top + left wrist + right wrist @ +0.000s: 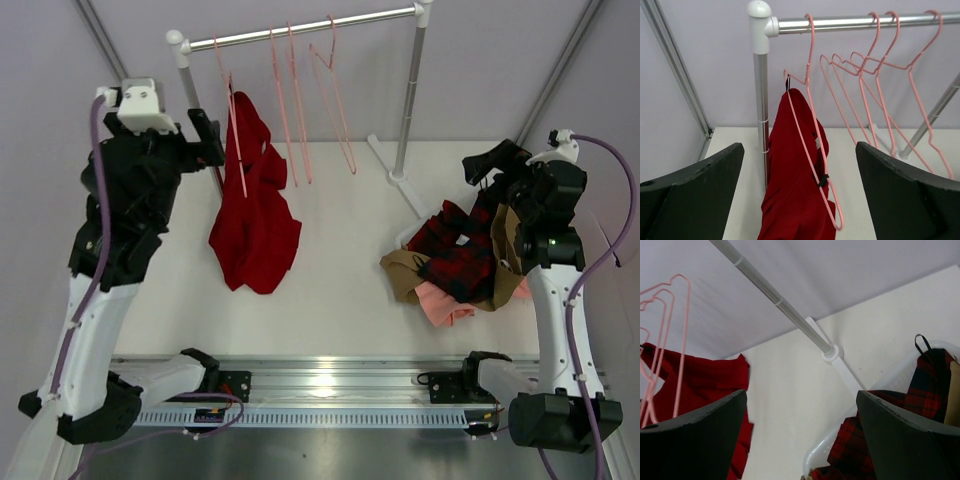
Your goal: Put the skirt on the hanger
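Left fingers apart; skirt hangs vertical on hanger.

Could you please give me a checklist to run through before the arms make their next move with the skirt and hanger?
1. Skirt on the hanger: ok, hung by its loops from the one nearest the left post.
2. Hanger hooked over the rail: ok.
3. Skirt spread evenly along the hanger: not ok, it hangs bunched in a narrow fold.
4. Left gripper open and empty: ok, it faces the skirt without touching it.
5. Right gripper open and empty: ok, near the plaid garment.
6. Skirt hem clear of the table: cannot tell.
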